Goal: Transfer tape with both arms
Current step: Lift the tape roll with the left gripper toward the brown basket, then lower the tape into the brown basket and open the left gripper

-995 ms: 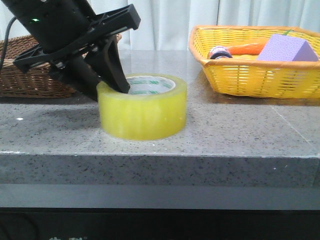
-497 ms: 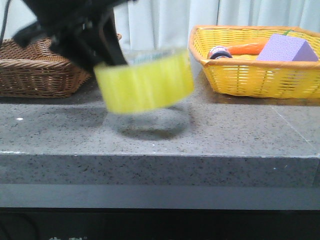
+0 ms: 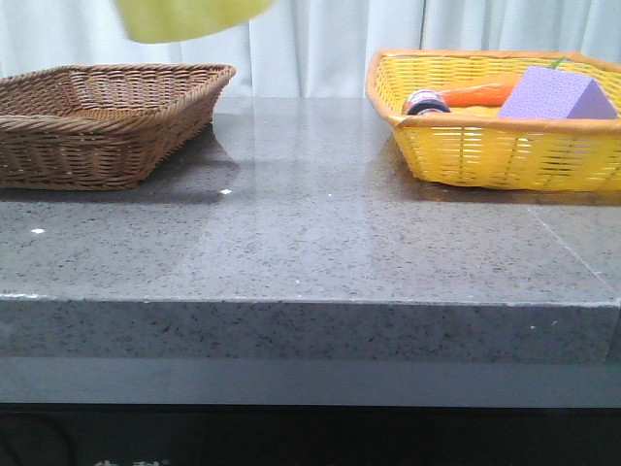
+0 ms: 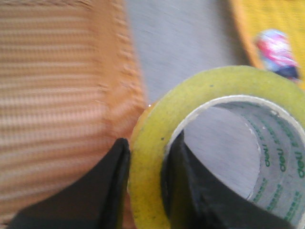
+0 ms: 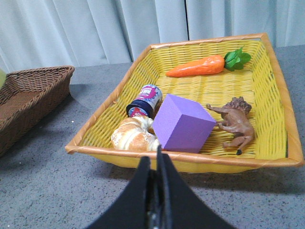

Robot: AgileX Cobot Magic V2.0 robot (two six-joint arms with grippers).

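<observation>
The left hand (image 4: 147, 183) pinches the tape (image 4: 219, 143) by its stiff wall - light but smooth, likely slippery - while the right hand (image 5: 153, 191) is clenched, empty.

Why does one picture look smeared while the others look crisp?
Left wrist view: the brown basket and the tabletop are streaked with motion blur, while the tape, pinched by the left end effector, stays sharper. Front view: mostly crisp, only the tape at the top edge is smeared. Right wrist view: sharp throughout.
</observation>
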